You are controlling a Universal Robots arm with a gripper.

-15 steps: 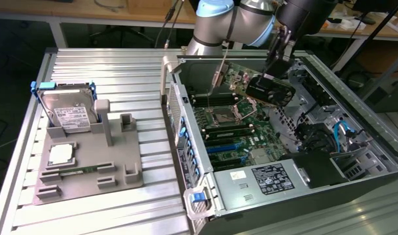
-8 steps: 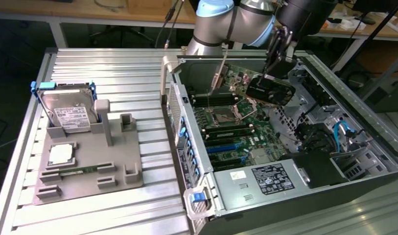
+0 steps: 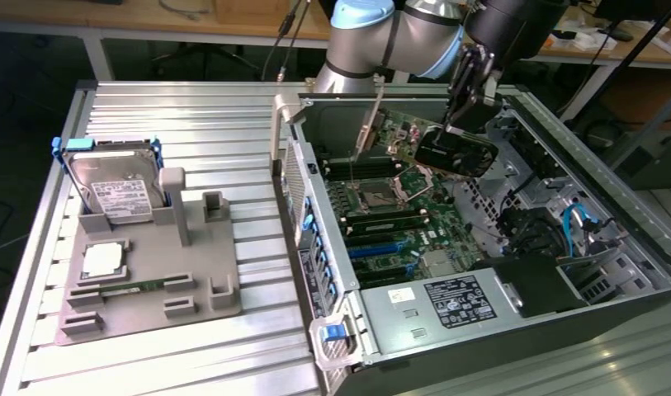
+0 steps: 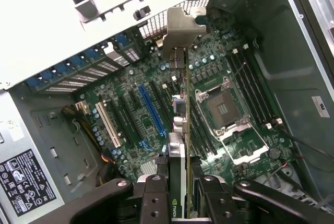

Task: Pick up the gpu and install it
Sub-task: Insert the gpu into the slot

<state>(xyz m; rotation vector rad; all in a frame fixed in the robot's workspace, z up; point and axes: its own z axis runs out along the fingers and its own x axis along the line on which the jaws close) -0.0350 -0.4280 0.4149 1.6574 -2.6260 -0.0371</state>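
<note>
Holds gpu [image 3: 454, 153] clamped in gripper [image 3: 460, 125], edge-down above board [image 3: 393, 216] inside case [image 3: 592, 165]. Points long axis at case's slotted rear wall, bracket [image 4: 180, 28] leading. Hangs over socket [image 4: 222, 109] side, at a slant to blue slot [image 4: 152, 110] lying just beside, toward power-supply [image 3: 456, 301] end.

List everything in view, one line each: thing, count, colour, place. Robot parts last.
gpu card: one, green board with dark round fan and silver bracket, held over the motherboard.
metal computer case: one, grey, exterior view's right, side open.
motherboard: one, green, inside the case.
processor socket: one, silver, on the motherboard.
hard drive: one, silver with white label, upright in the holder.
plastic holder: one, grey, on the table, exterior view's left.
memory stick: one, narrow green, lying in the holder.
slatted metal table: one, silver, under holder and case.
robot arm: one, silver and light blue, above the case.
gripper: one, black, shut on the gpu card.
</note>
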